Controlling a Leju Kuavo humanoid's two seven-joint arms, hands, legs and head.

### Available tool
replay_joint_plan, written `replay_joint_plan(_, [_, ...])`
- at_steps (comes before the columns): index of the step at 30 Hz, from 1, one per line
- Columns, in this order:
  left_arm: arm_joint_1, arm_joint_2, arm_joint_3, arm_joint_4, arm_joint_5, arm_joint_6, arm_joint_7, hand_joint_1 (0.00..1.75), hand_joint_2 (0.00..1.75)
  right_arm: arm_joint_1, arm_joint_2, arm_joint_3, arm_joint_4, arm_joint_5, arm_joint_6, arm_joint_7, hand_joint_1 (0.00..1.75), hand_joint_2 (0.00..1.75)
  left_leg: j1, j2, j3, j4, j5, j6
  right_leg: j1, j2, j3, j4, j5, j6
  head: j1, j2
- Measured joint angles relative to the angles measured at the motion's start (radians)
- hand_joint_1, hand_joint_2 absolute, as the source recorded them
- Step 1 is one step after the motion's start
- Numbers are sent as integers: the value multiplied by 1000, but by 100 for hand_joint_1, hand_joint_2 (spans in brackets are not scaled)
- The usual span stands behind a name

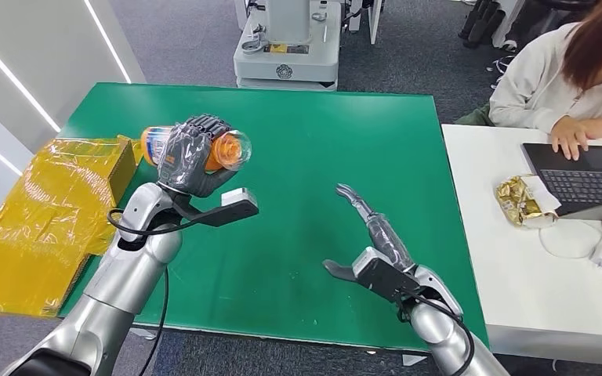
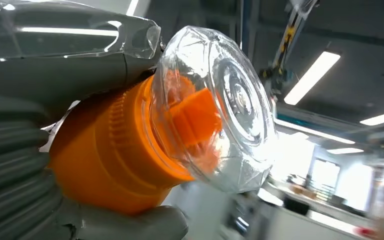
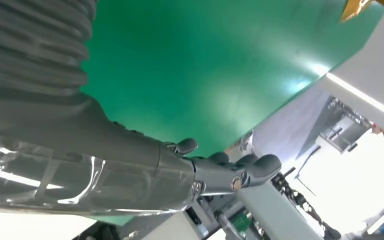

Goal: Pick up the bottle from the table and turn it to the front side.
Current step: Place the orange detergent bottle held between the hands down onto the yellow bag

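Observation:
My left hand [image 1: 188, 155] grips an orange bottle [image 1: 223, 151] with a clear plastic cap and a printed label, held on its side above the left part of the green table [image 1: 321, 141]. The cap end points to the right. Up close in the left wrist view, the clear cap [image 2: 220, 100] sits over the orange neck [image 2: 115, 155], with my thumb and fingers wrapped around the body. My right hand [image 1: 376, 235] hovers over the table's near right area, fingers stretched out and apart, holding nothing. The right wrist view has those fingers [image 3: 250, 167] above the green surface.
A yellow wrapped box [image 1: 55, 196] lies at the table's left edge. A white desk [image 1: 517, 282] adjoins on the right, with a laptop [image 1: 580, 180], a gold-wrapped item [image 1: 521, 200] and a person typing. A grey machine base [image 1: 286, 55] stands behind the table.

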Motion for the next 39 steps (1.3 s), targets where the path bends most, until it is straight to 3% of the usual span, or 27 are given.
replay_joint_plan(2, [12, 8, 1, 2, -115, 21, 43, 175, 175, 29, 0, -20, -34, 18, -6, 1, 0, 175, 0, 0, 0, 0, 0, 0, 0, 0, 0, 0, 0, 0, 0, 0])
replay_joint_plan(7, [48, 20, 11, 13, -194, 40, 76, 175, 175, 87, 0, -59, -98, 55, -8, 10, 0, 175, 0, 0, 0, 0, 0, 0, 0, 0, 0, 0, 0, 0, 0, 0])
replay_joint_plan(15, [143, 60, 39, 25, -485, 36, 207, 175, 175, 210, 5, -154, -207, 113, -5, 15, 0, 175, 0, 0, -1, -1, 0, 0, 0, -1, 0, 0, -1, 0, 0, 0])
replay_joint_plan(21, [171, 123, -5, 110, -495, 33, 387, 175, 175, 280, 5, -209, -251, 123, -8, -1, 0, 175, 0, 1, -1, -1, -1, -1, 0, 1, -1, 0, -1, 0, 0, 0])
replay_joint_plan(29, [170, 162, -61, 179, -496, 29, 417, 175, 175, 306, 5, -232, -272, 124, -8, -1, 0, 175, 0, 1, -1, -1, -1, -1, 0, 1, -1, 0, 0, 0, 0, 0])
replay_joint_plan(34, [163, 192, -115, 238, -496, -16, 530, 175, 175, 322, 17, -247, -284, 145, -7, 3, 0, 175, 0, 2, -1, -1, -1, -1, 0, 2, -2, 0, 0, 0, 0, 0])
replay_joint_plan(39, [148, 207, -169, 315, -496, 3, 556, 175, 175, 344, 33, -259, -300, 168, -5, 10, 0, 175, 0, 1, -1, -1, -1, -1, 0, 1, -2, 0, 0, 0, 0, 0])
